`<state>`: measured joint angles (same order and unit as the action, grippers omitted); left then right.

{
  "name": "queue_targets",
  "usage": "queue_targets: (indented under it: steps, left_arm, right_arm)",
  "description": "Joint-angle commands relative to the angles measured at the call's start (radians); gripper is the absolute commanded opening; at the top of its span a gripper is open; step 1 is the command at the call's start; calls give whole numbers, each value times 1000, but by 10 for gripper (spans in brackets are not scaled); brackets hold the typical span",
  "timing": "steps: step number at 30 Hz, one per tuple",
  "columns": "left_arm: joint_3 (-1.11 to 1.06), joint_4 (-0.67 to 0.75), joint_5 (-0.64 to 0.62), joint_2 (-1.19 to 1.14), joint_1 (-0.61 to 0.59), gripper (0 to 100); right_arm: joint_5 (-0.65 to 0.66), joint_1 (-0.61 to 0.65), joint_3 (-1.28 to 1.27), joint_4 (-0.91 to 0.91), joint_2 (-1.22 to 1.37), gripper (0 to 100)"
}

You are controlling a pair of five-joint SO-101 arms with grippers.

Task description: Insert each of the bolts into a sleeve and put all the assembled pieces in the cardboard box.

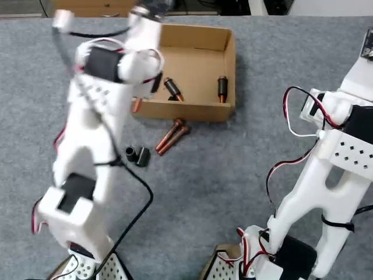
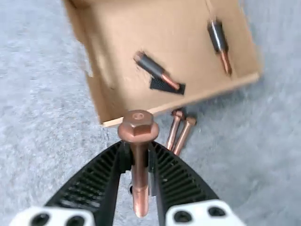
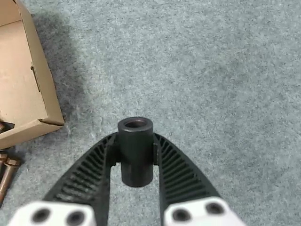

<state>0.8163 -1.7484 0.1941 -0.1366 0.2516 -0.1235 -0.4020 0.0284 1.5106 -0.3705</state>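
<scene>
Concurrently, both claws were loaded. The left gripper [image 2: 137, 148] was clamped on a copper-coloured bolt [image 2: 139, 172], gripping the shank just under the hex head, above the table [image 1: 233, 175] by the near wall of the cardboard box [image 1: 192, 111]. The right gripper [image 3: 135, 140] clasped a black sleeve [image 3: 135, 155] round its side, with the bore unobstructed. Two assembled pieces [image 1: 173, 88] lay in the box. Two loose bolts [image 1: 172, 136] lay side by side just outside its near wall, with two spare sleeves [image 1: 138, 155] nearby. Judgement: the parts look rigid, light and smooth. Round surfaces may pivot between the pads, so grip mid-body and keep the bore clear.
</scene>
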Motion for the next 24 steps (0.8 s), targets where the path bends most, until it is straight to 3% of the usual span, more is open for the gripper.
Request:
queue_targets:
  steps: [1, 6, 11, 19, 24]
  left_arm:
    - [-40, -11, -80, 179, -26, 19]
    - [-157, -11, -175, 381, -29, 19]
    - [-233, -11, -284, 579, -95, 19]
    - [-474, -9, -333, 840, -244, 19]
    - [-640, -9, -402, 955, -313, 19]
  right_arm:
    - [0, 13, 2, -20, -35, 2]
    - [9, 15, 2, -21, -35, 2]
    - [98, 94, 2, -32, -51, 2]
    - [91, 421, -196, -91, -312, 2]
    - [-25, 642, -406, -199, -506, 2]
